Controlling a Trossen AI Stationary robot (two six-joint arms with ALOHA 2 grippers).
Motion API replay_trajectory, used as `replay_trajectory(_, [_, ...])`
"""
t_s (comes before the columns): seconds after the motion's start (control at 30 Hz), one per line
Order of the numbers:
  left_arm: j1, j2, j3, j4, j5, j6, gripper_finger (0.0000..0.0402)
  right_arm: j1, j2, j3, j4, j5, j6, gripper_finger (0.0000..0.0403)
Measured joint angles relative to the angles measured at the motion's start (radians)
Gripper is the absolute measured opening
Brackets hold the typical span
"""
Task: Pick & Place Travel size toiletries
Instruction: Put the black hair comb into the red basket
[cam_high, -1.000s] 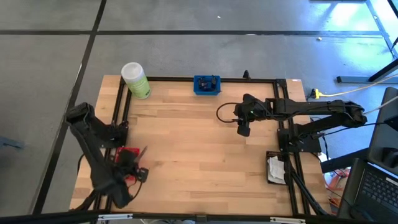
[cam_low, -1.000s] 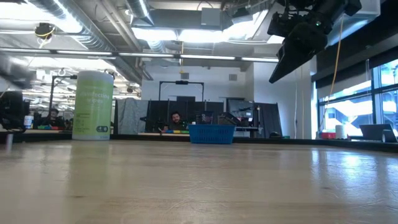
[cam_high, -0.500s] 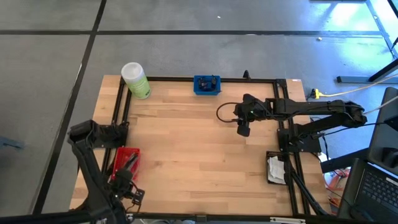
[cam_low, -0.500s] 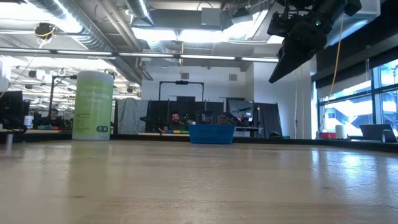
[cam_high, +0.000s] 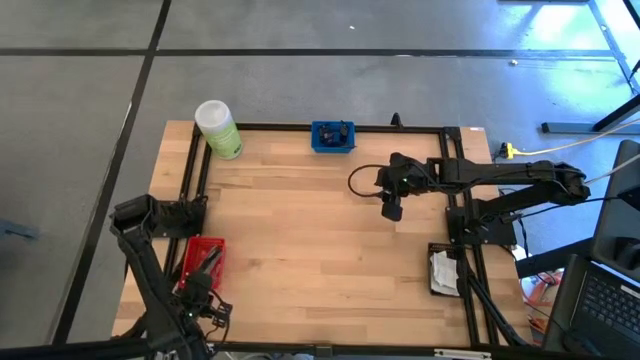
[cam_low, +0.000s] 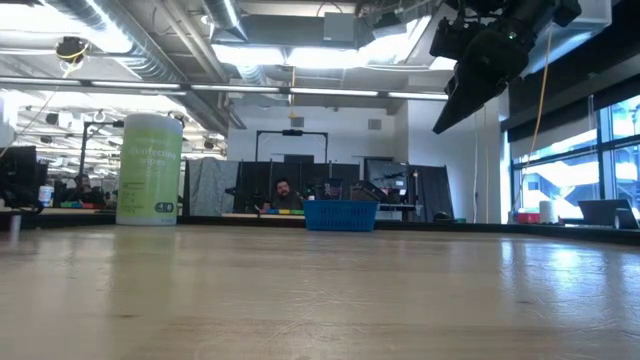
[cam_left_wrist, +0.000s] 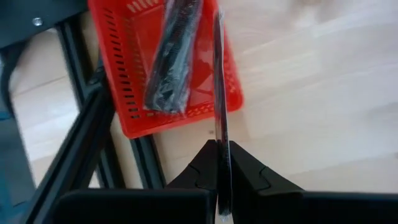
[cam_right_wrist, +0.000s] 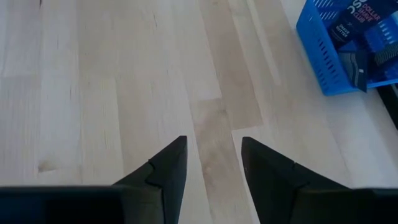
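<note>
The left claw (cam_left_wrist: 219, 155) is hanging over the near left corner of the desk (cam_high: 320, 240), just on the near side of the red tray (cam_high: 203, 262). Its fingers are pressed flat together with a thin dark strip between them. A dark navy tube (cam_left_wrist: 174, 56) is lying lengthwise inside the red tray.

The right claw (cam_right_wrist: 211, 163) is hovering high above bare wood in the right half of the desk, nearer the far edge. Its fingers (cam_right_wrist: 168, 165) are standing apart with only empty air between them, gripping nothing.

A blue tray (cam_high: 332, 136) is sitting at the middle of the far edge, with dark packets (cam_right_wrist: 351, 28) inside it. The light-green bottle (cam_high: 218, 129) is standing upright at the far left corner. A black tray (cam_high: 443, 270) holding something white is resting on the desk's right side, near the right arm's base.
</note>
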Motion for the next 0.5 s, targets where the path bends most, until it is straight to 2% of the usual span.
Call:
replay_trajectory(0.17, [0.022,0.000,-0.060,-0.001,0.054,0.009,0.0008,0.000,0.000,0.000,0.000,0.000,-0.003,0.0163])
replay_trajectory(0.5, [0.057,-0.036,-0.245,0.000,0.084,0.028,0.0010,0.000,0.000,0.000,0.008,0.000,-0.003,0.0174])
